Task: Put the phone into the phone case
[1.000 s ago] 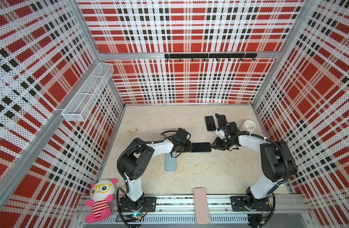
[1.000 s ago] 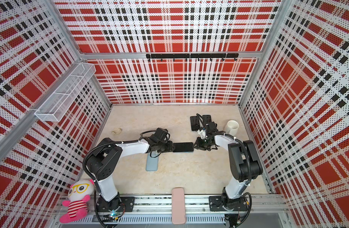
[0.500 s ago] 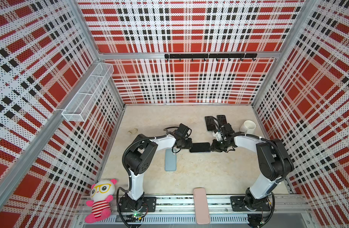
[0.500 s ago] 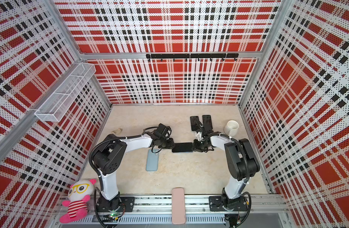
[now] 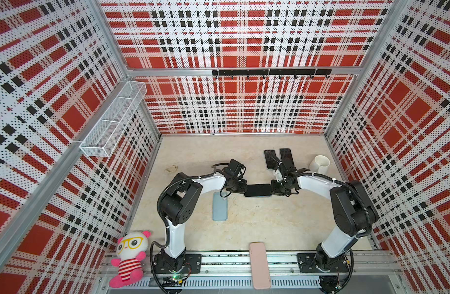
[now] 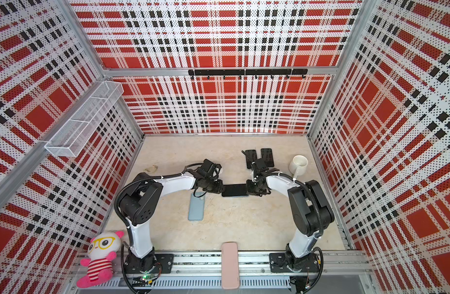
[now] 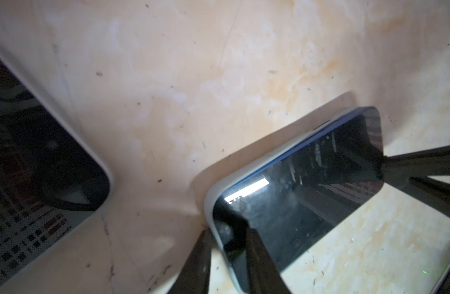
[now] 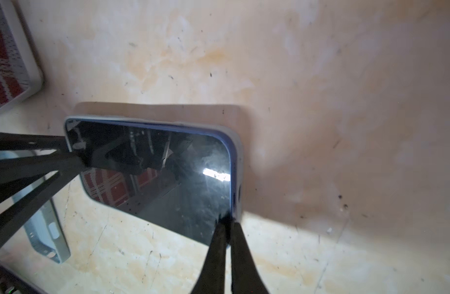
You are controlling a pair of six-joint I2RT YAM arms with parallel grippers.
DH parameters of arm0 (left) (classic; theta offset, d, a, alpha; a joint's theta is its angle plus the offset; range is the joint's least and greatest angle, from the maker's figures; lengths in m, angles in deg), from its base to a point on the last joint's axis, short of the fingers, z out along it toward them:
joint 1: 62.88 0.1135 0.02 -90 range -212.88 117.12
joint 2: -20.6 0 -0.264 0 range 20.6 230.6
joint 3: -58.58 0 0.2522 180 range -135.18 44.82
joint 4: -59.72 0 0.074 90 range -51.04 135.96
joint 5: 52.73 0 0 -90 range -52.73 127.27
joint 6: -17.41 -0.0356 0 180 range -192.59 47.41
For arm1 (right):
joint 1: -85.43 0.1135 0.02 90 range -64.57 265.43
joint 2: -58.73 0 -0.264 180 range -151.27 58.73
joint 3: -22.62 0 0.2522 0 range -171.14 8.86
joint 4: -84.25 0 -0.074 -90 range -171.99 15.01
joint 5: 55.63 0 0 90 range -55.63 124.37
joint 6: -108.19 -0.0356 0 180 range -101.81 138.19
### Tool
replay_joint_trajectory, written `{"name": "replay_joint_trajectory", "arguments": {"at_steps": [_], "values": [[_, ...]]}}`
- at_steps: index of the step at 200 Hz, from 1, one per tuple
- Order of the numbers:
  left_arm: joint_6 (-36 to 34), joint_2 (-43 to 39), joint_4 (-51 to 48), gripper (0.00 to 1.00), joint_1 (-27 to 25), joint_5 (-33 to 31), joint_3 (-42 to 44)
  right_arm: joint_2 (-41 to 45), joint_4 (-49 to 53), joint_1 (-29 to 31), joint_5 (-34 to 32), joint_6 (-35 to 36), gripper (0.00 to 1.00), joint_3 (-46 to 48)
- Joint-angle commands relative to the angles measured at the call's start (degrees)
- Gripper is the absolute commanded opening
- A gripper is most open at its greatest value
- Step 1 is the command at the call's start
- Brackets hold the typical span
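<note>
Checks of red, black and white cover the walls (image 5: 244, 107) all around. At the far left we see a soft toy (image 5: 128, 257) with yellow glasses, sitting by the front rail (image 5: 219, 263). Above it a white wire basket (image 5: 112, 122) hangs on the side wall. Next comes the left arm (image 5: 208, 182), which reaches over a blue-grey case (image 5: 220, 207) lying flat on the counter (image 5: 269, 229). The left tool (image 5: 241, 187) is at the left end of the phone (image 5: 258, 190). Its fingers (image 7: 255, 257) stand a little apart with a corner of the phone between them, one outside the rim and one over the glass. We cannot tell if they squeeze it. The phone lies in the middle of the counter, glass side up, inside a pale case (image 7: 208, 203); along one side its blue edge shows above the rim. In front of it a pink case (image 5: 259, 264) lies across the rail. The right tool (image 8: 227, 223) has its fingers pressed together, and the tips touch the right end of the phone. Behind it we see one dark phone (image 5: 268, 157) just beside a second dark phone (image 5: 286, 155). A white cup (image 5: 320, 164) is near the right wall.
</note>
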Motion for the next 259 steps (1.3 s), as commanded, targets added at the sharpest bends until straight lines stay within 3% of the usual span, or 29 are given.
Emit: {"name": "replay_joint_trajectory", "arguments": {"at_steps": [1,77,169,259], "values": [[-2.4,0.6,-4.3,0.27,0.0,1.5,2.4,-3.6,4.7,3.2,-4.0,-2.3,0.07,2.0],[-3.9,0.1,-3.9,0.24,0.6,2.1,3.5,-6.8,2.6,6.6,-2.5,-5.8,0.06,2.3],[-4.9,-0.5,-2.9,0.24,0.0,-0.3,4.7,-7.0,5.4,8.8,-8.4,-4.3,0.04,-0.7],[-4.6,-0.3,-2.9,0.24,0.2,-0.9,4.5,-15.7,1.0,10.9,-4.4,-5.8,0.04,0.7]]}}
